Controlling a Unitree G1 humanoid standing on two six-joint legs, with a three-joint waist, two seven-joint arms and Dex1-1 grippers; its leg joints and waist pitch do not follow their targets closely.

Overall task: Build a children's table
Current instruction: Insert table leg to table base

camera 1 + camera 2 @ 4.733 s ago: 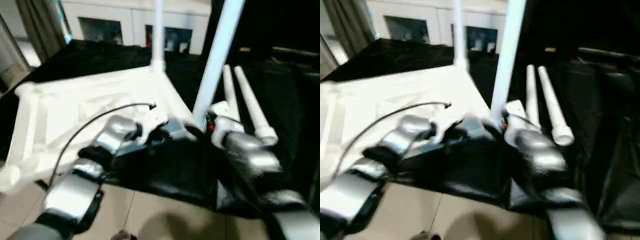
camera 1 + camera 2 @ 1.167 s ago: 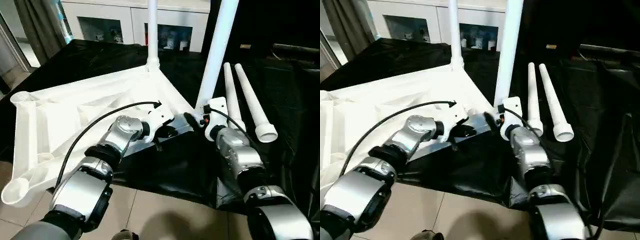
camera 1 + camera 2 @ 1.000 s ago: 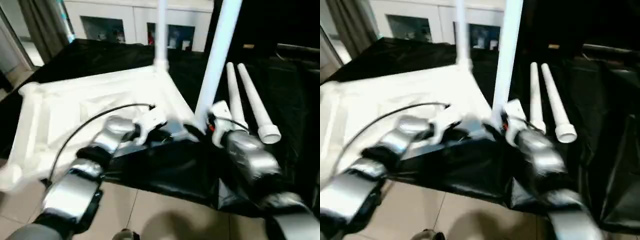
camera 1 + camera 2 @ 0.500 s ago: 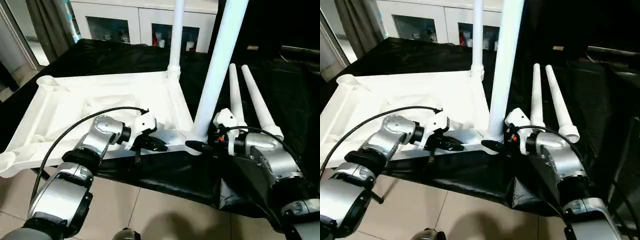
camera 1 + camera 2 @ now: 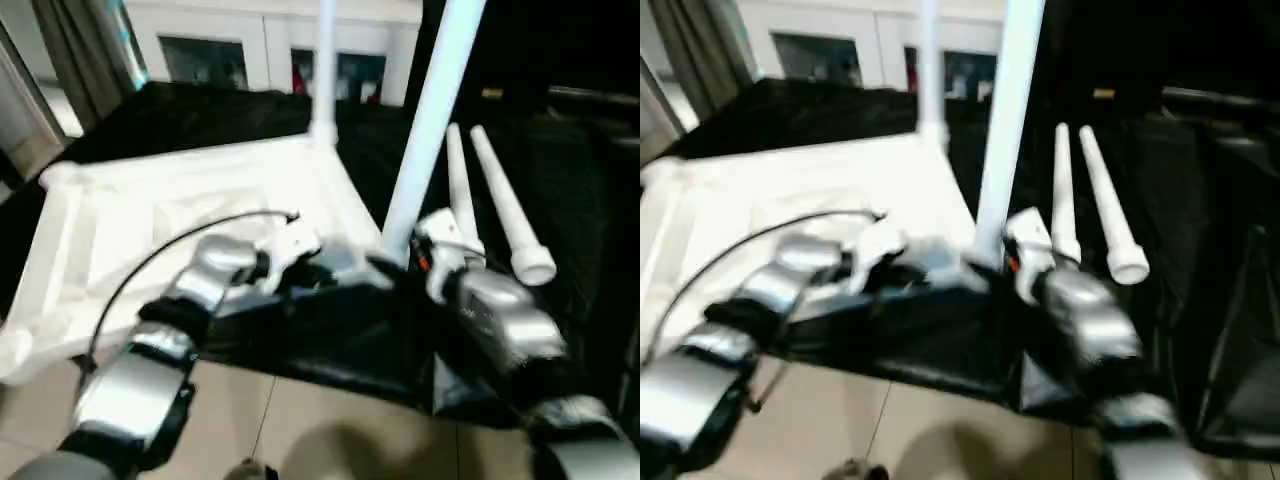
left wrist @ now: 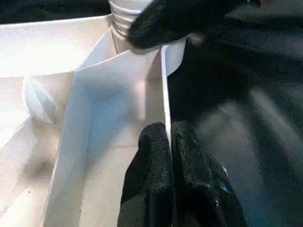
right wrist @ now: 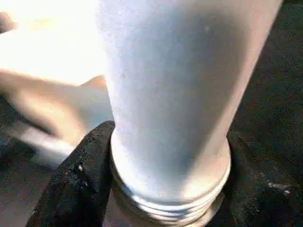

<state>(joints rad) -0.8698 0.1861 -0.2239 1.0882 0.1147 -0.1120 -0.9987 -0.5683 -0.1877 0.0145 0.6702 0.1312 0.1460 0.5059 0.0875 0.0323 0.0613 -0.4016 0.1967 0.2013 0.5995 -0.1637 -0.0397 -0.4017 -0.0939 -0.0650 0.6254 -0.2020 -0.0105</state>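
Note:
The white tabletop (image 5: 190, 215) lies upside down on a black cloth. One white leg (image 5: 432, 120) stands upright in its near right corner socket, and a second leg (image 5: 323, 70) stands in the far corner. My left gripper (image 6: 168, 142) is shut on the thin rim wall (image 6: 164, 90) of the tabletop, close to that near corner. At the base of the near leg (image 7: 175, 90), my right gripper (image 7: 169, 137) is shut, with a finger (image 7: 80, 179) on each side just above the threaded end. Two loose legs (image 5: 500, 205) lie side by side on the cloth to the right.
The black cloth (image 5: 330, 345) hangs over the near edge above a tiled floor (image 5: 330, 430). White cabinets (image 5: 250, 50) stand at the back, with a curtain (image 5: 75, 50) at the far left. A black cable (image 5: 170, 250) arcs over my left forearm.
The whole picture has shifted, and the tabletop's near edge now slants more toward me on the left. Both grippers keep their holds on the rim and on the near leg.

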